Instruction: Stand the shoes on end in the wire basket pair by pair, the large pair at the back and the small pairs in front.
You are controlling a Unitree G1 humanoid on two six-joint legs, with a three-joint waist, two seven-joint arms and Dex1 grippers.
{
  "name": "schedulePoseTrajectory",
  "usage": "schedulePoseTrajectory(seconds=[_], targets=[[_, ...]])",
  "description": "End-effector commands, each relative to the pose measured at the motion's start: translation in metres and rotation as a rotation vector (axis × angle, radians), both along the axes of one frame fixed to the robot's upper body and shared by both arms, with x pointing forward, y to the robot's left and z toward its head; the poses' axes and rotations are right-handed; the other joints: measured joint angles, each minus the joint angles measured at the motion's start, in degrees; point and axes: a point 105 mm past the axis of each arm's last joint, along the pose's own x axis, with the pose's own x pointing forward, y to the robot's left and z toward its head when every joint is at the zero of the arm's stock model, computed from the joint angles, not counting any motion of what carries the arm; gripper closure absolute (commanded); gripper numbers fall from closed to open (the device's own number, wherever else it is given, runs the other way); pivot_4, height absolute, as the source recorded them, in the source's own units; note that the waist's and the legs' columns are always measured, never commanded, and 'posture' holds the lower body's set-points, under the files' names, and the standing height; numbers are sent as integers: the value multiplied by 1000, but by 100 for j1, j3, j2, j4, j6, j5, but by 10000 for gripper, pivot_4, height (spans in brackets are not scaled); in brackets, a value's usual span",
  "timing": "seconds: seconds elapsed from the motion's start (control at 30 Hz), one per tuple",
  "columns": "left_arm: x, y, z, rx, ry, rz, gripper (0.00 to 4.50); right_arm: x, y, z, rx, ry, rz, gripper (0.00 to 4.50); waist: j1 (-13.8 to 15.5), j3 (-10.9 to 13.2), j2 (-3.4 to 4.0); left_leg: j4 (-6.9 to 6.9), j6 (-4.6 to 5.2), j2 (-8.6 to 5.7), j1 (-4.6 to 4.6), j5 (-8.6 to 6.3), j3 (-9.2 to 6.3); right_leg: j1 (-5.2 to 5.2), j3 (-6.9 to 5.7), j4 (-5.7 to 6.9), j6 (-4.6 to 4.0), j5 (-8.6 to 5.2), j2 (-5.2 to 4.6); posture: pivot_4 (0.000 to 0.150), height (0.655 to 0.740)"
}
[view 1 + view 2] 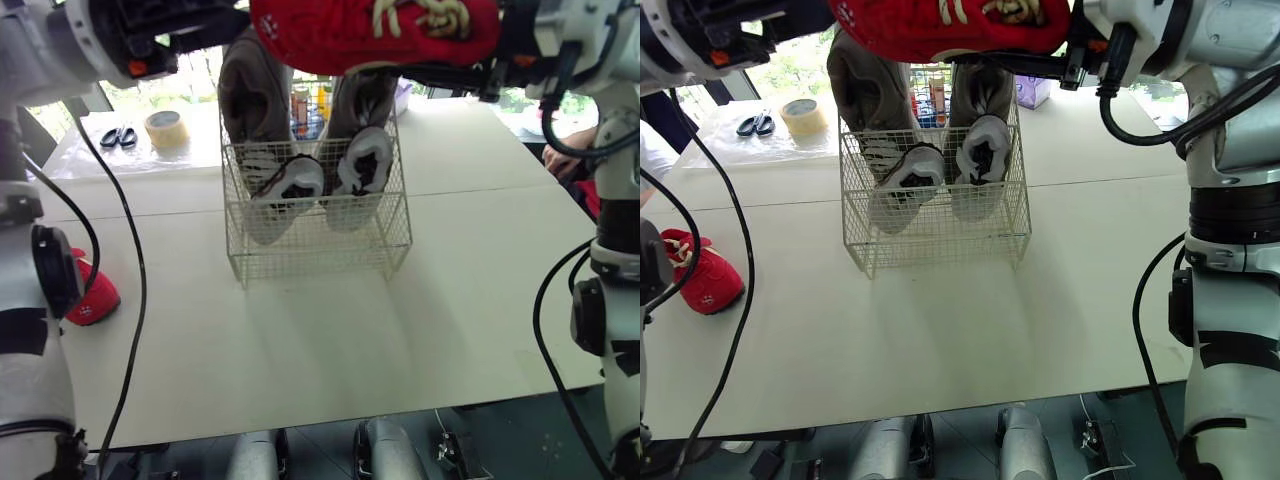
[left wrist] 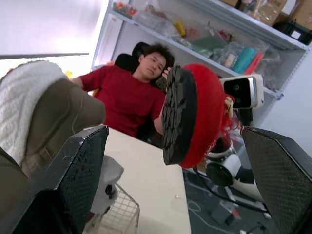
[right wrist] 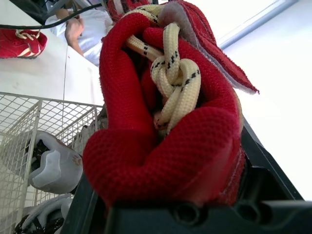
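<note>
A red shoe with cream laces hangs on its side high over the wire basket, with my right gripper shut on its right end. My left gripper is open, its fingers spread wide and facing the red shoe's toe without touching it. In the basket a large brown pair stands on end at the back. A small grey-and-white pair stands in front of it. A second red shoe lies on the table at the left edge.
A tape roll and scissors lie at the table's far left. Bottles and a purple box stand behind the basket. A person in a red shirt sits beyond the table's far right side.
</note>
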Motion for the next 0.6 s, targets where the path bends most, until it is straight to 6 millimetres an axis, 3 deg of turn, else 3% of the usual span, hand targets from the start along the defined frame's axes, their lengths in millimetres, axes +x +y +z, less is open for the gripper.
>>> schedulePoseTrajectory(seconds=[0.03,0.13,0.23,0.5,0.57,0.6], targets=[[-8,-7,13,15,-54,-39,0,-11,4,14,-2,-87,22,26400,-1,0,0,5,0,0,-3,0,0,-1,0,1,0,0,0,1500,6675],[-4,-14,7,26,-38,-74,0,-13,9,11,-16,-92,38,26400,-2,0,0,7,0,0,-4,0,-1,-2,0,6,0,0,-1,1500,6675],[-2,-15,4,28,-34,-89,7913,-14,12,10,-22,-94,42,26401,-17,0,0,17,0,1,-9,0,-2,-9,0,20,1,-1,-1,1500,6675],[-1,-8,11,-83,6,-98,41970,-10,10,8,-11,-77,24,26401,-15,0,0,25,0,2,-20,0,-3,-21,3,28,0,-1,-1,1500,6675],[-3,6,20,-181,42,-87,42366,-6,0,6,61,9,4,16426,-17,0,0,27,0,2,-21,0,-4,-21,3,29,0,-1,-2,1500,6675],[-4,12,20,-200,44,-71,42366,-5,-8,4,118,72,2,13797,-19,0,0,26,1,2,-21,0,-4,-21,3,29,0,-1,-2,1500,6675]])
